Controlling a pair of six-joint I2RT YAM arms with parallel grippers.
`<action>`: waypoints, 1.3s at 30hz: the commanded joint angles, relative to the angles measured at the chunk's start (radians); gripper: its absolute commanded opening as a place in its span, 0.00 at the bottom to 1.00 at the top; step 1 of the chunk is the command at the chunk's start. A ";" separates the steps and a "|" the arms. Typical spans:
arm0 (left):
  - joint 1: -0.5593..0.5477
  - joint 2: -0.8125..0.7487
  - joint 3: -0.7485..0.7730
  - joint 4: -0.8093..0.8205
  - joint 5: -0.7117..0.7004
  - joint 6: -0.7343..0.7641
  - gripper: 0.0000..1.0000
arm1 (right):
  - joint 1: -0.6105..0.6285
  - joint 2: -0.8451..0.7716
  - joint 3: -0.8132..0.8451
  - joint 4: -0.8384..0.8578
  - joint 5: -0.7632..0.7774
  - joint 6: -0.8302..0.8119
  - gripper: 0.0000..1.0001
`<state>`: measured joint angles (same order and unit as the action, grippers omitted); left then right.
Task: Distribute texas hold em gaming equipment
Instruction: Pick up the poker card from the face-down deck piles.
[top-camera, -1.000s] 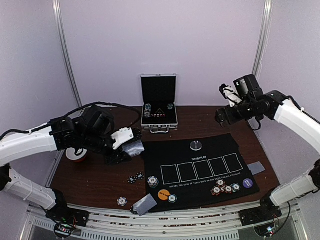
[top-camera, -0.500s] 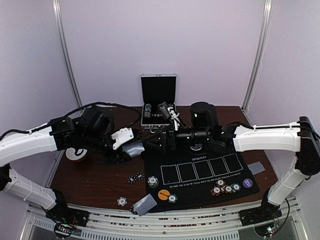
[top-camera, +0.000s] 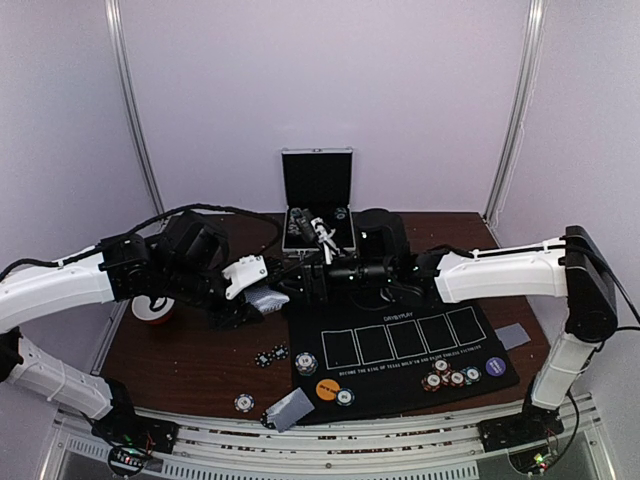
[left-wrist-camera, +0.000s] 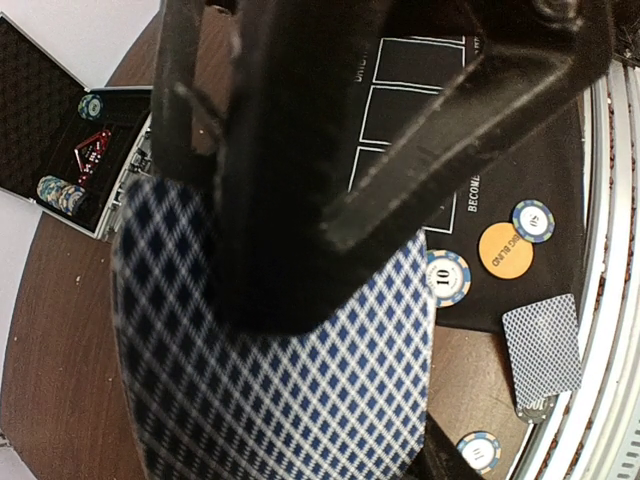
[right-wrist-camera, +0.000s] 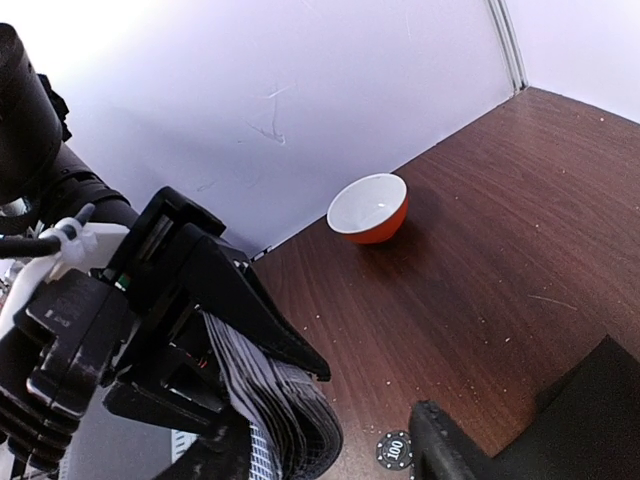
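The left gripper (top-camera: 250, 297) is squeezing a stack of cards (left-wrist-camera: 290, 400) with blue and white diamond backs. It is holding them over the brown table (top-camera: 200, 360), just left of the black mat (top-camera: 400, 385). Its black fingers (left-wrist-camera: 270, 200) are hiding much of the top card. The right gripper (top-camera: 290, 283) is reaching across, right beside the stack. Two dark fingertips are showing in its own camera, wide apart. A chip (left-wrist-camera: 447, 277) at the mat's edge is showing "10". A black chip (right-wrist-camera: 395, 450) is showing "100". The mat's white words are starting with "BECOME". The orange disc (left-wrist-camera: 505, 250) is wearing the words "BIG BLIND".
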<state>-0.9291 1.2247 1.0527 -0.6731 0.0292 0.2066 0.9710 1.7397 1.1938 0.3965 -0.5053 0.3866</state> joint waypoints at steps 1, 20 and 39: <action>0.006 -0.011 0.026 0.050 0.014 -0.006 0.45 | 0.007 0.005 0.038 0.000 -0.012 -0.009 0.48; 0.006 -0.004 0.010 0.050 0.002 -0.006 0.45 | -0.003 -0.099 0.059 -0.237 0.036 -0.114 0.00; 0.007 0.002 0.021 0.046 -0.051 -0.039 0.45 | -0.061 -0.353 0.044 -0.526 0.092 -0.134 0.00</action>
<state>-0.9283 1.2251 1.0527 -0.6735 0.0093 0.1947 0.9382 1.4906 1.2263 -0.0177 -0.4488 0.2321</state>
